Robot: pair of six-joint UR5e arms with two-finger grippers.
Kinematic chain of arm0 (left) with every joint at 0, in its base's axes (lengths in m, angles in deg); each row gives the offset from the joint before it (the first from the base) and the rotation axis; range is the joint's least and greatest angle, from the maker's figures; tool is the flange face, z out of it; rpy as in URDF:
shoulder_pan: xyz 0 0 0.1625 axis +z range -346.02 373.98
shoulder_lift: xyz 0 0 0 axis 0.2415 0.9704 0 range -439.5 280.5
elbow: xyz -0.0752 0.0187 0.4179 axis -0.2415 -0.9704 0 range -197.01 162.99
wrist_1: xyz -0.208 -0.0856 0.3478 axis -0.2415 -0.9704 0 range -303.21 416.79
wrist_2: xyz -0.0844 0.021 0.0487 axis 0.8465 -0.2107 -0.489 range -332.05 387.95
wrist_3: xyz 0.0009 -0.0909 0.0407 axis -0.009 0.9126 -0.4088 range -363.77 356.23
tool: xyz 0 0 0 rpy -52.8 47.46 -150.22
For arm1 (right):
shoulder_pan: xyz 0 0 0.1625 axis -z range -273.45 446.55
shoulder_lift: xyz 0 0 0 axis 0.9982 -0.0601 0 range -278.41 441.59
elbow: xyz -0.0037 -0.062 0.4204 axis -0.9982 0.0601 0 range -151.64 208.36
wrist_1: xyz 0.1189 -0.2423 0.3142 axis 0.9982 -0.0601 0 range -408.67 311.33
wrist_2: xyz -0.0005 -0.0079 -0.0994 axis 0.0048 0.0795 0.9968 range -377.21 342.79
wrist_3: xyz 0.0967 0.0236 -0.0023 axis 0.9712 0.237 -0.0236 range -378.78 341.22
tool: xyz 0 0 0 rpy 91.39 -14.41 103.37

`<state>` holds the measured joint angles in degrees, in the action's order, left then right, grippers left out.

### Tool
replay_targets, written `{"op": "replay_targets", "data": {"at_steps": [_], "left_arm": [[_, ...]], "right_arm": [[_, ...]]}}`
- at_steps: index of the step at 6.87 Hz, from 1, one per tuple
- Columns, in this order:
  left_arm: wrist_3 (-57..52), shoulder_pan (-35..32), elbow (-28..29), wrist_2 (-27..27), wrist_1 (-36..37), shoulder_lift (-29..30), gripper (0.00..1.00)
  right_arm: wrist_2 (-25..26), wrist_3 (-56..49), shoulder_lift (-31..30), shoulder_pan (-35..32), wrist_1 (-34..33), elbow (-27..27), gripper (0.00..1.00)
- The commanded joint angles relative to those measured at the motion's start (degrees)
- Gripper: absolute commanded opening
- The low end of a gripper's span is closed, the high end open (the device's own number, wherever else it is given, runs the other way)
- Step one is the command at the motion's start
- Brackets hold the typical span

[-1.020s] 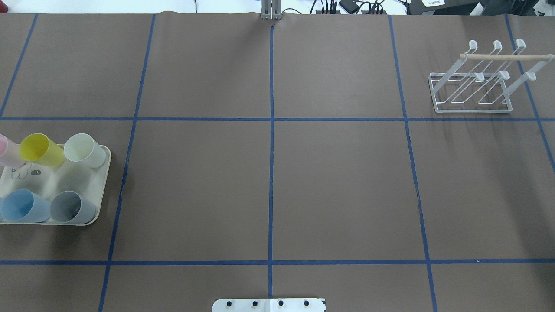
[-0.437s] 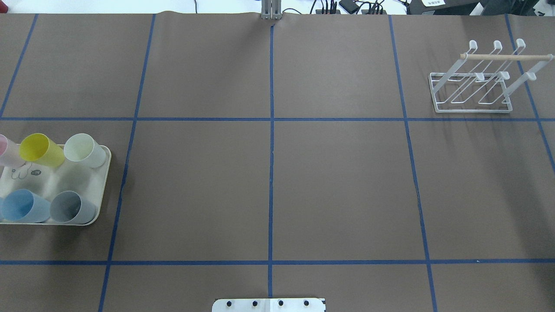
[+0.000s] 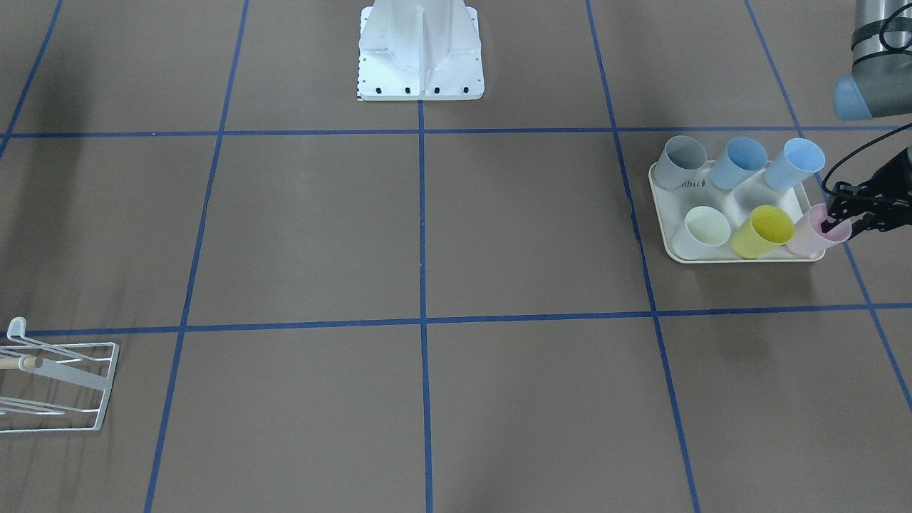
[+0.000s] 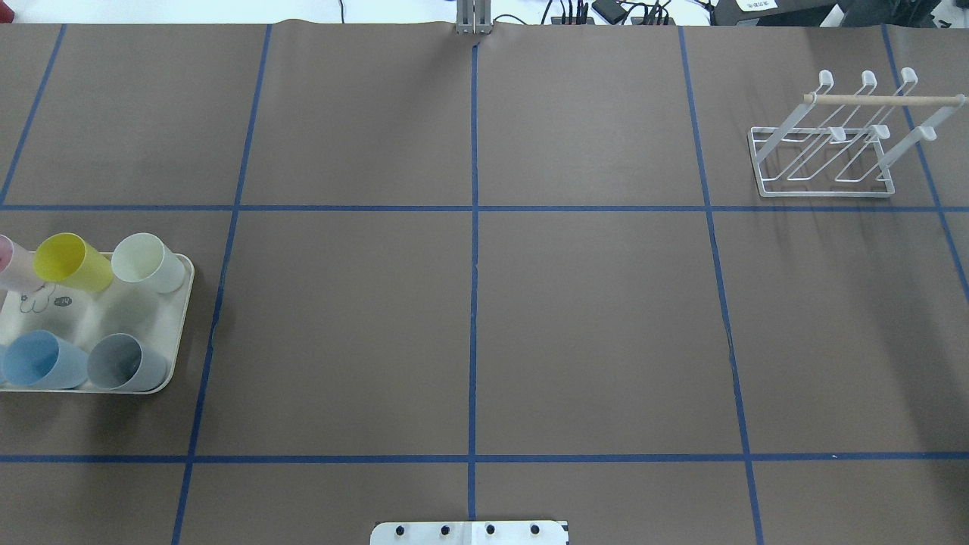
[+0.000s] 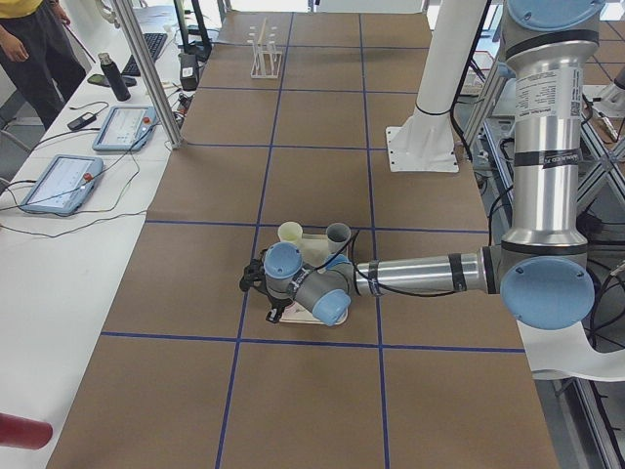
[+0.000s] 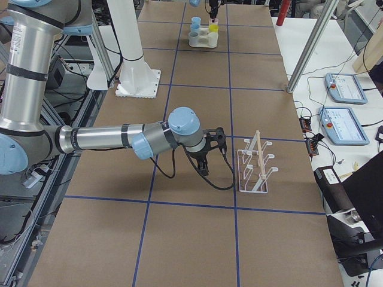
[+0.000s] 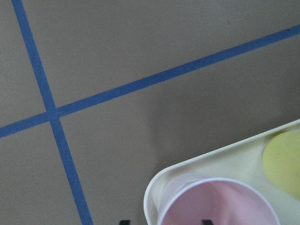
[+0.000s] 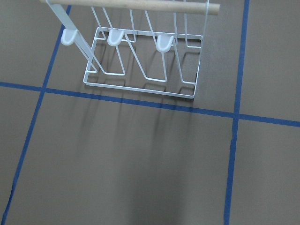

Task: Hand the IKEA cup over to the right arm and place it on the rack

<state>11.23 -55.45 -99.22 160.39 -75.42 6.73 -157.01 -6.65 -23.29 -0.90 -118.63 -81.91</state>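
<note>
A pink cup (image 3: 809, 239) lies tilted at the end of a cream tray (image 3: 662, 228). It also shows in the left wrist view (image 7: 211, 206) and at the left edge of the overhead view (image 4: 9, 265). My left gripper (image 3: 835, 219) is open at the cup's mouth. In the left wrist view one fingertip (image 7: 205, 221) is inside the rim and the other is outside. The white wire rack (image 4: 825, 163) with a wooden rod stands far right, with nothing on it. My right gripper (image 6: 206, 161) hovers near the rack (image 8: 140, 84); it is open.
The tray also holds a yellow cup (image 3: 764, 231), a pale cup (image 3: 702, 231), a grey cup (image 3: 680, 162) and two blue cups (image 3: 737, 162). The robot base (image 3: 420, 57) stands at the table's middle edge. Blue tape lines cross the brown table.
</note>
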Motion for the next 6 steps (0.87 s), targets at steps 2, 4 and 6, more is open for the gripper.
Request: {"op": "replay_targets", "data": {"at_steps": [2,4,6], "left_arm": [[-0.15,0.00,-0.59,-0.43,-1.02,-0.61,0.00],[-2.50,-6.98,-3.03,-0.35,-2.18,-0.53,0.00],[-2.18,-10.53,-10.31,-0.52,-1.48,-2.89,0.00]], "right_arm": [[-0.12,0.17,0.03,0.00,0.00,0.40,1.00],[-0.21,0.43,-0.06,0.00,0.00,0.49,1.00],[-0.38,0.87,0.03,0.09,0.09,0.32,1.00]]}}
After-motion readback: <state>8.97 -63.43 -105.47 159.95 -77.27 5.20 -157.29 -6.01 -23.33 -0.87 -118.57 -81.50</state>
